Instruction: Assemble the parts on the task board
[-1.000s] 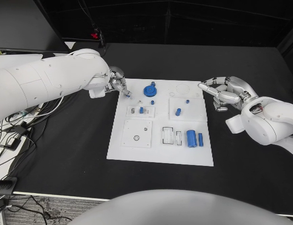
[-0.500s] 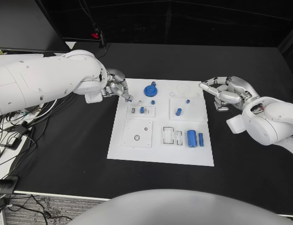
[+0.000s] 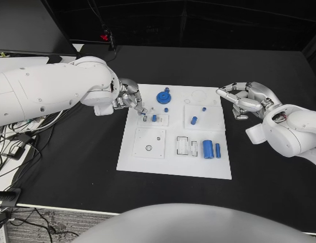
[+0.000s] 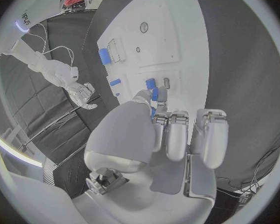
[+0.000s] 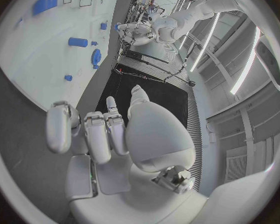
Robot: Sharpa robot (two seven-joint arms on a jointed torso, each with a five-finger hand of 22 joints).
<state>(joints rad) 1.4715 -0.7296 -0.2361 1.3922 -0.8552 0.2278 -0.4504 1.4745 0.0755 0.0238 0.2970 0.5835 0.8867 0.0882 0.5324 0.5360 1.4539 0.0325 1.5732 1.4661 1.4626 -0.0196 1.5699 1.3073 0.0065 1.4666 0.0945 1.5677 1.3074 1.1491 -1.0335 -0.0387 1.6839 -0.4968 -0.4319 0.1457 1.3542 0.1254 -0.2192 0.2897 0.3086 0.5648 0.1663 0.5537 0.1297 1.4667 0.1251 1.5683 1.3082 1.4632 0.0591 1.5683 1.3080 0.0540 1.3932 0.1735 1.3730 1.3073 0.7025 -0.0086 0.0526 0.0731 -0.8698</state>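
My left hand (image 3: 129, 97) hangs over the task board's (image 3: 174, 164) upper left corner, its fingers (image 4: 167, 134) curled close together and tipped toward a small blue peg (image 3: 154, 118) that stands in a rectangular block at about ten o'clock on the board; whether a small part sits pinched at the tips I cannot tell. My right hand (image 3: 244, 99) floats off the board's right edge, at two o'clock, fingers loosely spread and holding nothing. Further out lie the blue gear (image 3: 162, 97) at twelve, another peg (image 3: 193, 121) near the centre, and a blue cylinder (image 3: 207, 149) with a thin blue bar (image 3: 217, 150) at four. These pieces look like hard, light, smooth plastic, so I judge they could slip; a pinch across the peg's sides, kept upright, should serve, all on the black table (image 3: 78, 167).
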